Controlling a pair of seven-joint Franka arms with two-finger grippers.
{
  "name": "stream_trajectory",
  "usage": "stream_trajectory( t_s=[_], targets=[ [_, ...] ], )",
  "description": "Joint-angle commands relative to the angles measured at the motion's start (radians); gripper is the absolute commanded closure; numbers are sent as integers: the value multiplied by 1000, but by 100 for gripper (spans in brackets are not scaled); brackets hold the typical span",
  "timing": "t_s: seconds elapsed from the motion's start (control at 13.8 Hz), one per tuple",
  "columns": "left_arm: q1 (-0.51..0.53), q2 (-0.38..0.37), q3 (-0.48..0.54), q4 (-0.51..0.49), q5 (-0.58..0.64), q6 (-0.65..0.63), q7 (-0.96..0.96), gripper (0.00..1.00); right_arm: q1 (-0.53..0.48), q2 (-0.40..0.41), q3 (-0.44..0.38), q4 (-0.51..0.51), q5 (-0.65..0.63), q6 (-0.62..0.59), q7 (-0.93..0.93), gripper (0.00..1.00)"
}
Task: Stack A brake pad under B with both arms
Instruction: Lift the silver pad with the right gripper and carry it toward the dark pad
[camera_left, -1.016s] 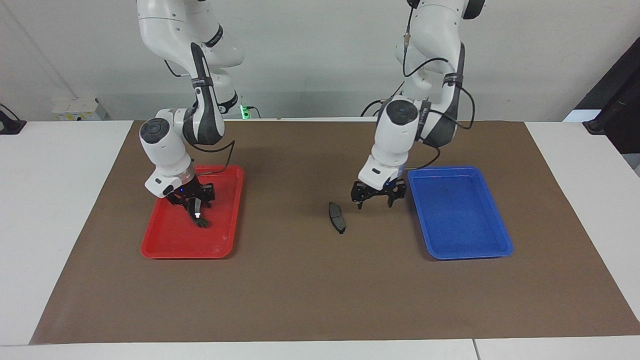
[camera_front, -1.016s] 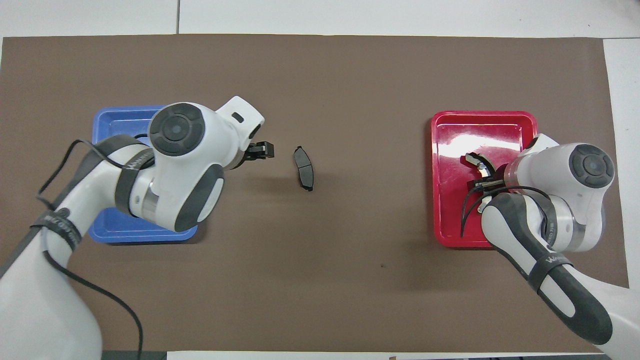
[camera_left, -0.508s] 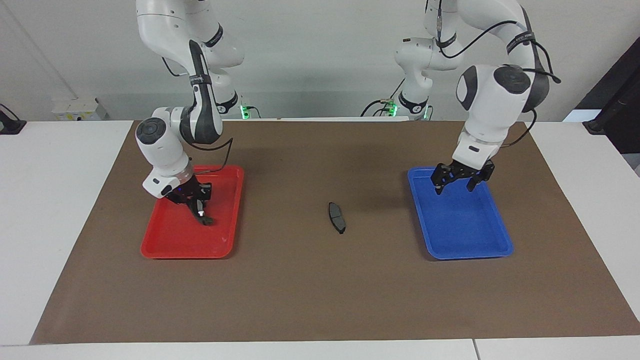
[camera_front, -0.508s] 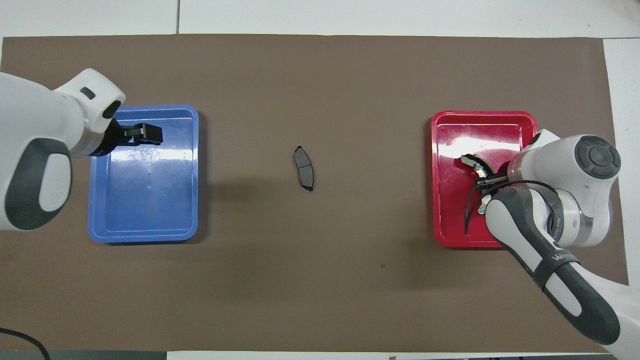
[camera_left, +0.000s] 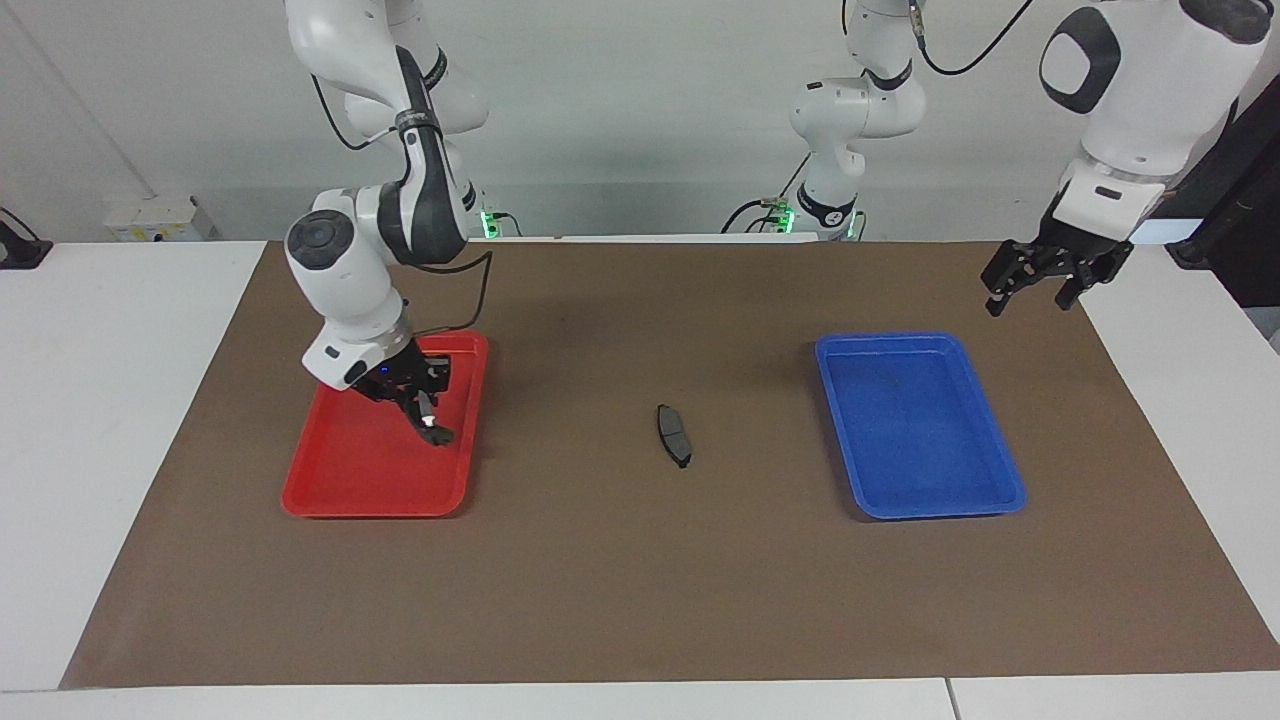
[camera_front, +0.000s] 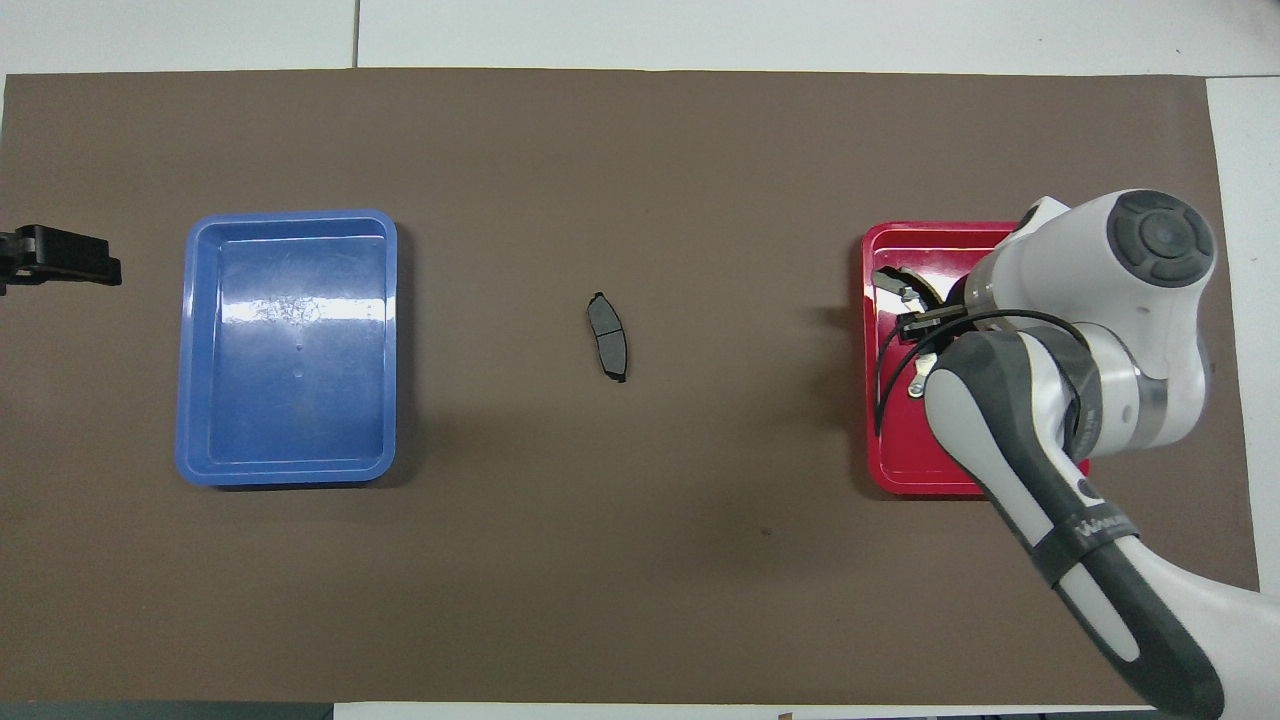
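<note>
Brown mat (camera_left: 620, 580) carries red tray (camera_left: 330, 495), A brake pad (camera_left: 674, 435), blue tray (camera_left: 935, 505).

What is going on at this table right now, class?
Two robot arms are stacking brake pads. The small dark A brake pad lies on the brown mat, between the red tray and the blue tray. The right gripper holds B, the curved pad, lifted over the red tray. The left gripper is raised over the mat's edge at the left arm's end, jaws open, holding nothing.
</note>
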Motion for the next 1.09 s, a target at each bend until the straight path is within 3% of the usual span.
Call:
stream_trajectory(
  t_s=[0.0, 0.22, 0.51, 1.02],
  targets=[
    [20, 44, -8, 138, 2, -138, 19, 1, 64, 54, 0, 104, 11, -18, 38, 100],
    [20, 52, -8, 206, -10, -240, 27, 1, 172, 191, -1, 309, 10, -78, 93, 100],
    [21, 20, -10, 149, -17, -231, 29, 1, 264, 362, 0, 532, 22, -101, 196, 100],
    [12, 0, -11, 111, -17, -225, 46, 1, 359, 442, 6, 553, 79, -54, 329, 100]
  ],
)
